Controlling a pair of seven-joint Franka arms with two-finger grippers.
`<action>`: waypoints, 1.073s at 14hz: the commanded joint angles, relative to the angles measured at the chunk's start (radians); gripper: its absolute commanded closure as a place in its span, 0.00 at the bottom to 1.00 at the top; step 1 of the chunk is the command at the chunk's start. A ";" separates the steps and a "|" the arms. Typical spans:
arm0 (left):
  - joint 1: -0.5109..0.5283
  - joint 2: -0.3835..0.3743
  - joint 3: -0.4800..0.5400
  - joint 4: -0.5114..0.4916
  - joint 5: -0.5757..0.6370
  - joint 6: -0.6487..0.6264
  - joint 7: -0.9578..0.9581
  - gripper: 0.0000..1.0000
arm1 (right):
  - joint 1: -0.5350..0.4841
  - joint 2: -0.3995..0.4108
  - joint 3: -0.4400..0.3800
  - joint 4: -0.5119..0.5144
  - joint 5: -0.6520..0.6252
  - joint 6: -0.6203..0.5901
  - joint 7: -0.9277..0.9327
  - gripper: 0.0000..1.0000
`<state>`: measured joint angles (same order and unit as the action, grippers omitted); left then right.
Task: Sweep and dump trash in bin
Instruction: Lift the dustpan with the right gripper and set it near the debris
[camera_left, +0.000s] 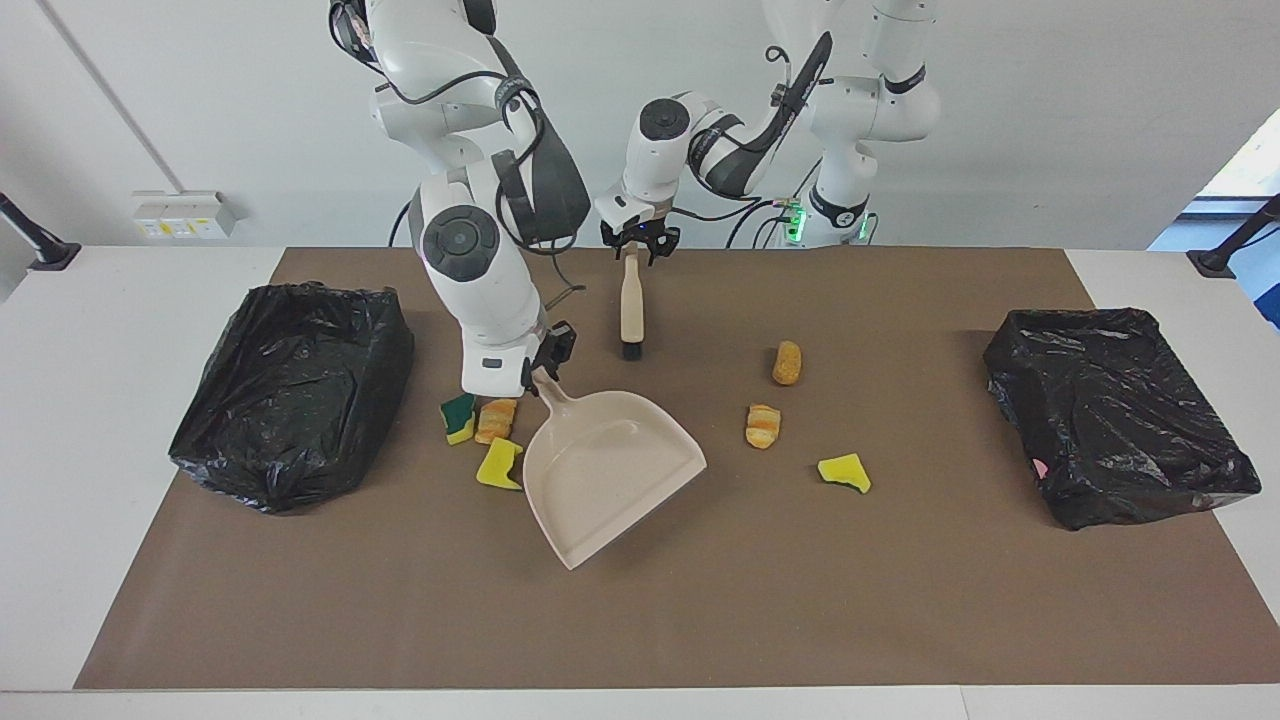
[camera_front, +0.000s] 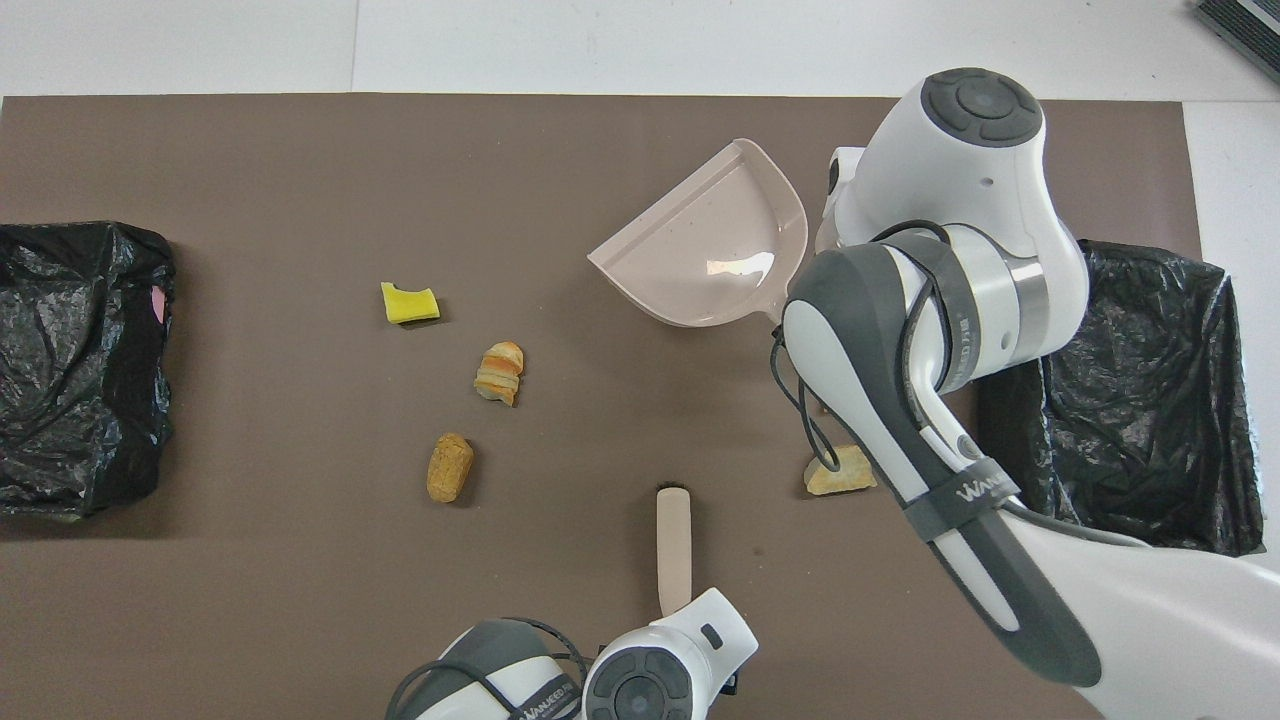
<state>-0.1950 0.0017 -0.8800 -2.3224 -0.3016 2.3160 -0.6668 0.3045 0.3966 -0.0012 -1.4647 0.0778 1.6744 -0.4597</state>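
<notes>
the right gripper, left of centre in the facing view, is clamped on the handle of the beige dustpan; the pan is held tilted above the brown mat, its open mouth toward the lower edge of that frame; the left gripper, top centre of the facing view, sits over the end of the brush, whose beige handle runs down the frame to dark bristles; whether its fingers are pinching the brush or only part closed around it, i cannot tell; the trash is scattered on the mat; a green-and-yellow sponge scrap, a bread lump and a yellow scrap cluster just beside the pan, left of it in the facing view; another tan lump shows lower right of centre in the overhead view, partly under the right arm; a brown lump, a striped lump and a yellow scrap lie right of centre in the facing view, apart from the pan; one black-bagged bin sits at mid left of the facing frame, a second bin at mid right.
</notes>
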 joint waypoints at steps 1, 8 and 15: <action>0.000 -0.002 0.006 0.026 -0.013 -0.053 -0.008 0.44 | -0.002 -0.024 0.007 -0.029 -0.078 -0.018 -0.178 1.00; -0.003 -0.005 0.003 0.021 -0.013 -0.058 -0.005 0.57 | -0.041 -0.074 0.007 -0.157 -0.219 0.091 -0.563 1.00; 0.043 -0.011 0.010 0.063 -0.002 -0.179 0.015 1.00 | 0.016 -0.081 0.010 -0.200 -0.277 0.085 -0.590 1.00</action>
<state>-0.1846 0.0014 -0.8710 -2.2957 -0.3016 2.2191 -0.6664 0.3054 0.3471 0.0040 -1.6126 -0.1738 1.7437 -1.0262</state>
